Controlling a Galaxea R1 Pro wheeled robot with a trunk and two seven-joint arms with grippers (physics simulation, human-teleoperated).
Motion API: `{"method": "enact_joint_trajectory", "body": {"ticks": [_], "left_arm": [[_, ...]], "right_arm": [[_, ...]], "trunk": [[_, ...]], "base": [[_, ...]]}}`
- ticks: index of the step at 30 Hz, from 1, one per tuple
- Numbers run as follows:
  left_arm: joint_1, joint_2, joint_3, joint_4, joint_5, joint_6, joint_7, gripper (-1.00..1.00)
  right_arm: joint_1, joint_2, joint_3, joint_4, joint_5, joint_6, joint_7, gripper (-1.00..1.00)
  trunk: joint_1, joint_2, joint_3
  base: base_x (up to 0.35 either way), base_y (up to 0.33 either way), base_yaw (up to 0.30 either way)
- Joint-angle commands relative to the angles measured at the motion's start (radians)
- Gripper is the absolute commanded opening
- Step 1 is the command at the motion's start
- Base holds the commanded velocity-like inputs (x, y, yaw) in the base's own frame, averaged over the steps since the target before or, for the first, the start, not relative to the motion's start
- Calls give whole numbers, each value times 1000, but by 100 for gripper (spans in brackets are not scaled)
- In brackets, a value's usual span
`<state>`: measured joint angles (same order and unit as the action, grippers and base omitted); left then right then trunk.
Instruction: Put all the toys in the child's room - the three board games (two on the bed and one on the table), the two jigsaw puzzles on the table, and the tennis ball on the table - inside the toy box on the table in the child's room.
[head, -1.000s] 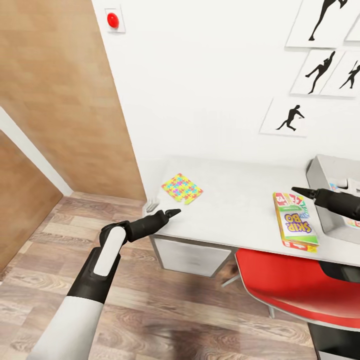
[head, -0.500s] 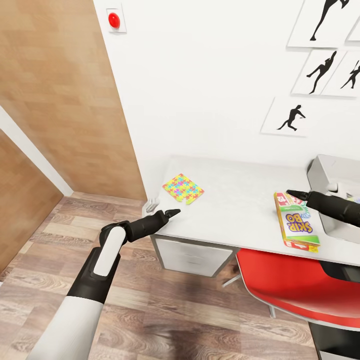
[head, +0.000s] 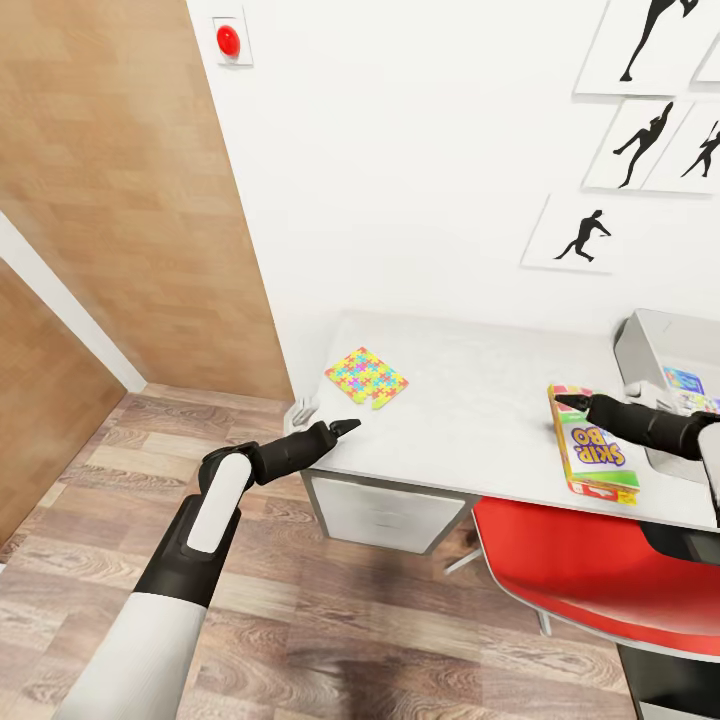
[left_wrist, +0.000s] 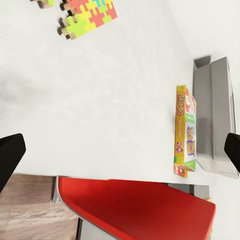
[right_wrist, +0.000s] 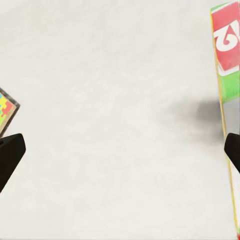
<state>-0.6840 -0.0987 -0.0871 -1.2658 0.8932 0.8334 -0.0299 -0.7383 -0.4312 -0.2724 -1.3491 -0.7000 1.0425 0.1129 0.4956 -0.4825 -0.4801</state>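
My right pincer (head: 562, 401) is spread, over SKIP-BO box (head: 592, 446) far corner. Left pincer (head: 347, 425) spread too, near jigsaw puzzle (head: 364, 377), not touching.

Head high; wrists near table (head: 470, 400)

White wall (head: 420, 150) far, black silhouette prints (head: 640, 130) right | red button (head: 227, 40) up left | wood panel (head: 110, 200) left | plank floor (head: 330, 620) | red chair (head: 590, 570) near right

One jigsaw puzzle (head: 365, 377), one SKIP-BO board game (head: 592, 447), one toy box (head: 655, 345), one red chair (head: 590, 570), four silhouette pictures (head: 580, 237)
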Motion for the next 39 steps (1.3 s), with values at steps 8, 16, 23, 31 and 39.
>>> {"method": "enact_joint_trajectory", "body": {"ticks": [8, 16, 23, 31, 39], "left_arm": [[0, -1, 1, 0, -3, 4, -3, 100], [0, 2, 2, 0, -3, 4, -3, 100], [0, 4, 2, 0, -3, 4, -4, 100], [0, 5, 3, 0, -3, 4, -4, 100], [0, 6, 3, 0, -4, 4, -4, 100]], "right_arm": [[-21, 4, 32, 58, 11, 5, -2, 100], [-31, 14, 52, 87, 11, 5, -7, 100], [-34, 19, 64, 94, 11, 2, -8, 100], [-34, 21, 84, 95, 11, -1, -9, 100], [-35, 21, 95, 95, 11, -2, -10, 100]], "trunk": [[0, -1, -1], [0, -1, -1], [0, -1, -1], [0, -1, -1], [0, -1, -1]], "base": [[0, 0, 0], [1, 2, 0], [63, 100, 0], [125, 207, 0], [147, 245, 0]]}}
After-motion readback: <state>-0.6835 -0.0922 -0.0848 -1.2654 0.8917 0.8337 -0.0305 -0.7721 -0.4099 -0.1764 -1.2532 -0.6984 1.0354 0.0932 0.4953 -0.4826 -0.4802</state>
